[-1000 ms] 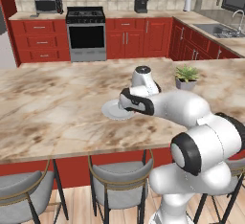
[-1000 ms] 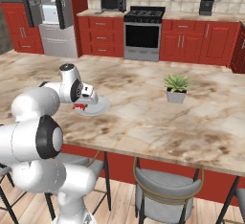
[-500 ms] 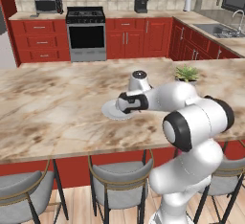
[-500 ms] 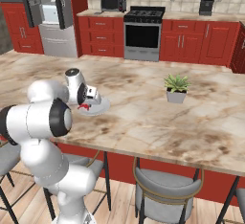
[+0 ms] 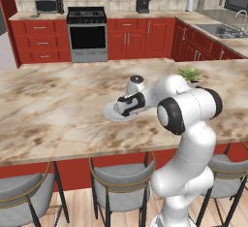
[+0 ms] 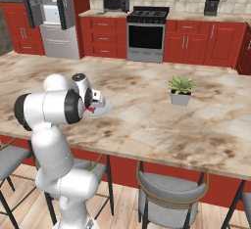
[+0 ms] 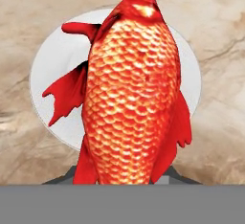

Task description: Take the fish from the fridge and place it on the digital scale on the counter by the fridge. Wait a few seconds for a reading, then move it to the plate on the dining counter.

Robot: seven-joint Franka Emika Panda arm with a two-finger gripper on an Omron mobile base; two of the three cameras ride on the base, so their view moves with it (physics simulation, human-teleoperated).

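Hovering over the plate [image 7: 52, 70] on the tabletop [image 5: 43, 109], the hand [image 5: 127, 105] is clamped on the red-orange fish [image 7: 131, 89], which is carried head-first above the plate's middle. Compared with a second ago, the arm's elbow has been swung in nearer the base while the hand has stayed above the plate. The fish is judged ready to be lowered and released, the last step.

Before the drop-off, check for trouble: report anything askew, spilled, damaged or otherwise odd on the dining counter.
Nothing stands out. The red-orange scaly fish is in the jaws over the round pale grey-white plate on the long marbled dining counter. The small potted green plant stands upright; no spill or damage shows.
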